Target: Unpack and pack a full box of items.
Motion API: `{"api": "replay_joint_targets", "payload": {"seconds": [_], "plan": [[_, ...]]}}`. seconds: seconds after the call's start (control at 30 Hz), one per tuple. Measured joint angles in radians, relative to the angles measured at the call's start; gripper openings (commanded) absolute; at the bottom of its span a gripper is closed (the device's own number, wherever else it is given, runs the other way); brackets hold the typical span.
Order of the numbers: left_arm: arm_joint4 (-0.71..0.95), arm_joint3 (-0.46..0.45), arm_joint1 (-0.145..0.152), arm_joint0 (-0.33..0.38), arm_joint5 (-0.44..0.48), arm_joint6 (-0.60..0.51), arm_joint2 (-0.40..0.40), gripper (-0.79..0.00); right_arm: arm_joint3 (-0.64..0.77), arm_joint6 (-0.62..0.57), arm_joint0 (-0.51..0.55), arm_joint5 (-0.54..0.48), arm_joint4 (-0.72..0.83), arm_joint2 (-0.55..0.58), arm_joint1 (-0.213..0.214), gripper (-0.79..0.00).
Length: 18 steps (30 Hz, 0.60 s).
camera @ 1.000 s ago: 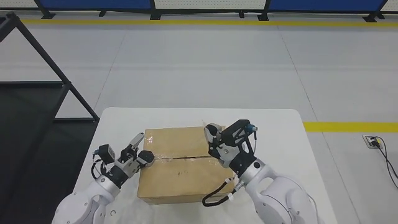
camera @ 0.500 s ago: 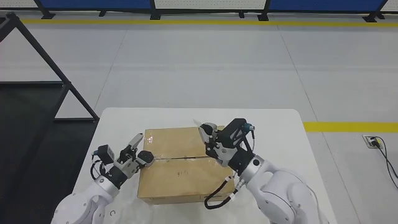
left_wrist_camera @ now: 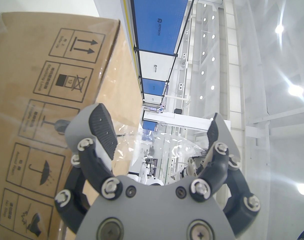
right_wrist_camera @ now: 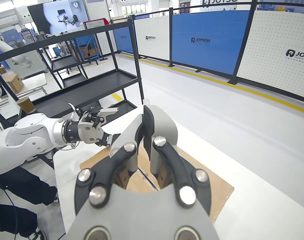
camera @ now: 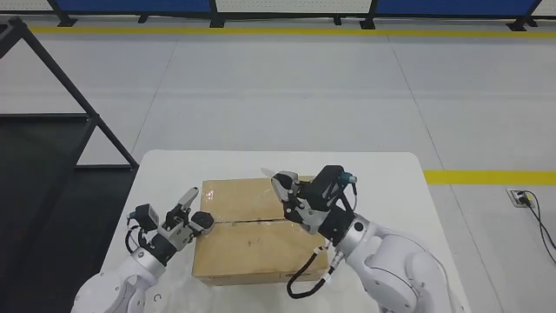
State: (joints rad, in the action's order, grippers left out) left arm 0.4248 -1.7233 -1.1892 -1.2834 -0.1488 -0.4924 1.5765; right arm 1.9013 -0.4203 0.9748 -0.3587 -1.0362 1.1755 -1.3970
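Cardboard box (camera: 248,226): sits closed on the white surface (camera: 382,183) between the two arms. Its top flaps meet at a seam (camera: 252,220), so by my reading unpacking has not begun.

Right end effector (camera: 285,184): above the lid near the seam, fingers pinched together on a strip of clear tape (left_wrist_camera: 167,146). It probably holds the strip high and angled to peel it off the seam.

Left end effector (camera: 196,209): at the box's left end, jaws spread and gripping nothing. One finger lies against or just beside the end wall, likely to brace the box against the pull.

Top view adds: both arms flanking the box, and a pale sliver of tape poking past the right fingertips.

Left wrist view adds: handling symbols on the end wall, and crinkled film running toward the other arm.

Right wrist view adds: pads pressed flat together, the seam directly beneath, and a black shelving rack (right_wrist_camera: 104,81) beyond the surface.
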Motion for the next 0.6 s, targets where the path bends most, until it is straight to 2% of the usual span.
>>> {"api": "replay_joint_targets", "payload": {"seconds": [0.3,0.6], "plan": [[0.005,-0.004,0.003,-0.009,0.004,0.0,0.004,0.0,-0.029,-0.031,-0.032,0.004,-0.009,-0.004,0.003,-0.785],[0.003,-0.01,0.006,-0.012,0.004,-0.003,0.003,0.0,-0.055,-0.049,-0.017,0.029,-0.001,0.026,0.011,-0.785]]}}
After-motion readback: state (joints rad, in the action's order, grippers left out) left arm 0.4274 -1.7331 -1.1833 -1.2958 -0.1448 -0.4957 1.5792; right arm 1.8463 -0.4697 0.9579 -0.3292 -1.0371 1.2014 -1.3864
